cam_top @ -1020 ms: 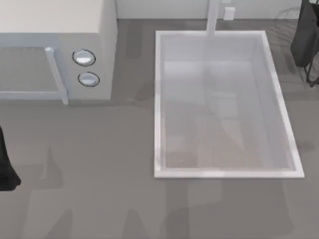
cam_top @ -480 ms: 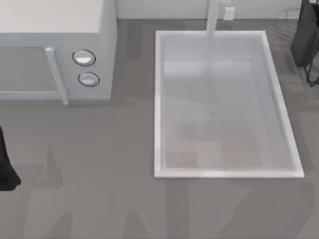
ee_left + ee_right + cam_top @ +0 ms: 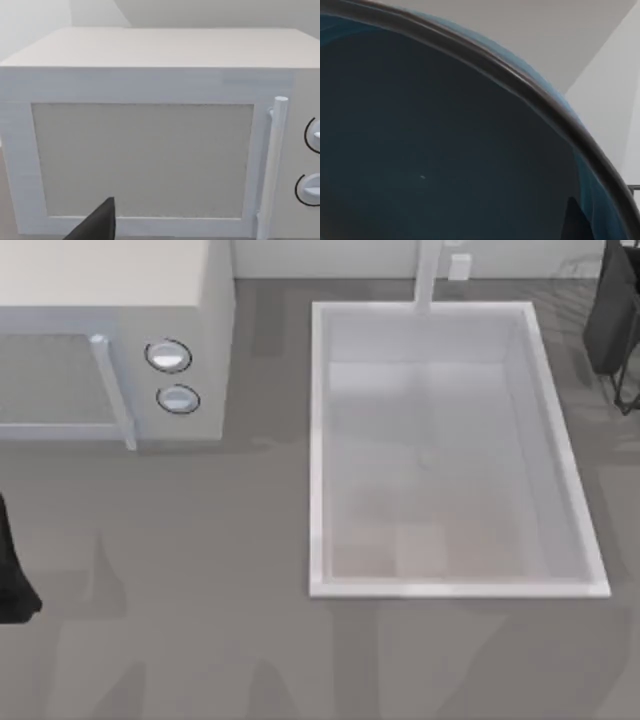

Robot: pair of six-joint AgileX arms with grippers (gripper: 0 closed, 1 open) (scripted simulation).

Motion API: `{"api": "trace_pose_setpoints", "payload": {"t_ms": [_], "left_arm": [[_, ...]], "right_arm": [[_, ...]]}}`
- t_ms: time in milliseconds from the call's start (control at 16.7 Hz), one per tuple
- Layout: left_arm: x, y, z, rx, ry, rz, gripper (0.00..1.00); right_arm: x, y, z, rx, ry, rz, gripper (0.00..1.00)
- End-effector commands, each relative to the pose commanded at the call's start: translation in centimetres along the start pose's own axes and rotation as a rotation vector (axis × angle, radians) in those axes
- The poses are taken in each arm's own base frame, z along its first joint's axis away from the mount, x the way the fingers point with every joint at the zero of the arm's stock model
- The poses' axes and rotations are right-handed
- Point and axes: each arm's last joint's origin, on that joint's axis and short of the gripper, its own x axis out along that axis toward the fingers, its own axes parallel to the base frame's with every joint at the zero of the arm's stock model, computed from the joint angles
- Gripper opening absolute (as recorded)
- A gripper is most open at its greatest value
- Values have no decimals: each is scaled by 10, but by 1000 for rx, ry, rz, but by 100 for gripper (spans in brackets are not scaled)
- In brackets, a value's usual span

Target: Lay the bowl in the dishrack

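Blue-teal bowl [image 3: 445, 150] looming close in the right wrist view, rim partly cut off, dishrack [image 3: 622, 360] wires clipped at top view's upper right, white sink [image 3: 560, 450], microwave [image 3: 150, 125] before the left arm.

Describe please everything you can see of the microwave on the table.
The microwave is a white box standing on the grey table's left side, left of the sink. Its door is shut, with a greyish window, and a vertical white bar handle. Two round knobs sit one above the other beside the handle.
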Motion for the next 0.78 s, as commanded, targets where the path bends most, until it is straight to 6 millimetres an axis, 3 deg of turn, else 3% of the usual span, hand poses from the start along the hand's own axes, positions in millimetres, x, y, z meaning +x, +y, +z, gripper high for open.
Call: {"api": "trace_pose_setpoints", "payload": {"t_ms": [540,780], "left_arm": [[0,0,0,0,0,0,100],[0,0,0,0,0,0,100]], "right_arm": [[0,0,0,0,0,0,98],[0,0,0,0,0,0,100]]}}
